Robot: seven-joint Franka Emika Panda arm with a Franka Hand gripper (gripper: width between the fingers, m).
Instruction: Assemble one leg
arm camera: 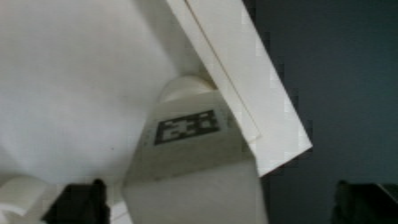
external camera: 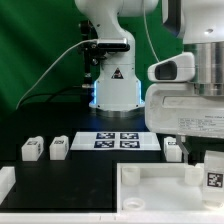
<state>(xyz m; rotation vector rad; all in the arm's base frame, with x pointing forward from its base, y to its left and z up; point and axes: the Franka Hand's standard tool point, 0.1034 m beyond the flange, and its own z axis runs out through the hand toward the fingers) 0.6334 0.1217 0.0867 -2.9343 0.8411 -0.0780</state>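
Waiting at the lower right of the exterior view, one leg sits by the panel corner under the gripper, not clearly fixed in yet, with spare legs at the middle left; only the wrist view shows its tag close up, and I cannot tell if the fingers squeeze it.

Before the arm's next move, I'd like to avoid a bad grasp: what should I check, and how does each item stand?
1. Gripper open: ok, fingertips wide apart.
2. Leg between the fingertips: ok, tag facing the wrist camera.
3. Leg clear of the panel: cannot tell, they overlap in both views.
4. Spare legs out of the way: two ok, lying at the exterior view's left; one is near the gripper, behind the panel.
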